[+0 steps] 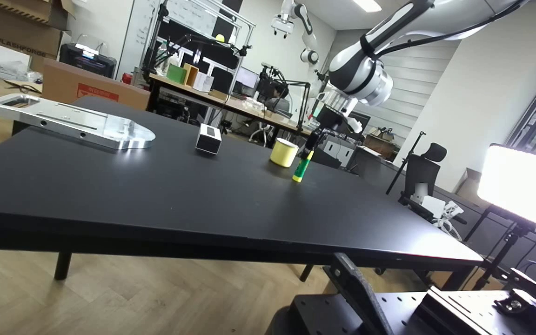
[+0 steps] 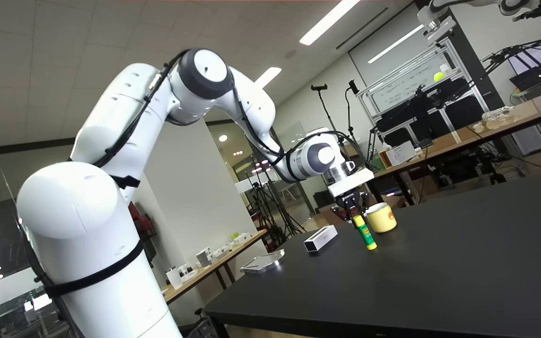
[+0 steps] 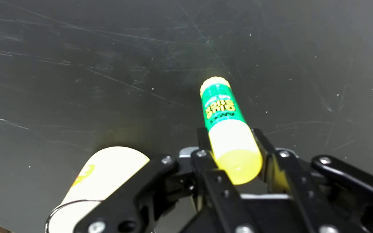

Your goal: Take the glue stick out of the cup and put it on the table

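Observation:
The glue stick [image 3: 220, 105] has a green label and yellow ends. It also shows in both exterior views [image 1: 302, 168] [image 2: 364, 233]. My gripper [image 3: 230, 136] is shut on its upper yellow end, with a finger on each side; the gripper shows in both exterior views [image 1: 310, 150] [image 2: 354, 216]. The stick is outside the cup, slightly tilted, its lower end at or just above the black table [image 1: 156, 195]; I cannot tell if it touches. The pale yellow cup [image 1: 283, 153] stands upright close beside it, also in view here [image 2: 382, 219] and partly behind the gripper in the wrist view [image 3: 112, 171].
A small white and black box [image 1: 208, 138] stands on the table, also seen in an exterior view [image 2: 320, 238]. A flat silver metal plate [image 1: 72, 122] lies farther along the table. A bright light panel [image 1: 524, 186] stands beyond the table's edge.

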{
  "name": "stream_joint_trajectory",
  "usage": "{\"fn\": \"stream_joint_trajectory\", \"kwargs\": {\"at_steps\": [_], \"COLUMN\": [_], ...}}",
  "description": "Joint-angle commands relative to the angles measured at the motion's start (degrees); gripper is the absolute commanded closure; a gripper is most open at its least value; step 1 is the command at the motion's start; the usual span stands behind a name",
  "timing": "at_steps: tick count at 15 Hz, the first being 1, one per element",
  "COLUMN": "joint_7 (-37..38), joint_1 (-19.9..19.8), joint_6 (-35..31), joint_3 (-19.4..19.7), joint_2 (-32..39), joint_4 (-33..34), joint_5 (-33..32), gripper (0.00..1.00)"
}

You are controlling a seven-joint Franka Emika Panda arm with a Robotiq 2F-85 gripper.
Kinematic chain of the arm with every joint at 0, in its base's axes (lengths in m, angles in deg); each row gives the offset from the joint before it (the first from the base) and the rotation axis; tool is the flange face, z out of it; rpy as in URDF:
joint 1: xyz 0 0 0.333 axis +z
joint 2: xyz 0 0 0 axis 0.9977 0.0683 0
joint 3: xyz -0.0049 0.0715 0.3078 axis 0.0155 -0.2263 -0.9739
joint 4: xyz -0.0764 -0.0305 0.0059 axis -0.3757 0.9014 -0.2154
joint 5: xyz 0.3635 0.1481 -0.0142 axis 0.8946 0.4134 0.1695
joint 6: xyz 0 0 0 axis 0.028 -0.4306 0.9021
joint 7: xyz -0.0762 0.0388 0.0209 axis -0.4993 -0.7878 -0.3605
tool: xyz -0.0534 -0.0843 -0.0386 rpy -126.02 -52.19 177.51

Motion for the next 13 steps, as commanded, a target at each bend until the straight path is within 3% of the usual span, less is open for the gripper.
{"fn": "stream_joint_trajectory", "kwargs": {"at_steps": [1,2,8,13], "joint_7": [2.5,2.4,1.4,0.5], "joint_1": [0.3,0.1,-1.0,-0.6], "joint_6": [0.9,0.9,0.4,0.3], "joint_3": [0.2,0.0,-1.2,-0.9], "joint_2": [0.7,0.4,-2.9,-2.0], "joint_4": [2.1,1.9,0.1,1.0], "joint_5": [-0.9,-0.7,0.3,-0.4], "gripper": [0.41,0.4,0.02,0.0]}}
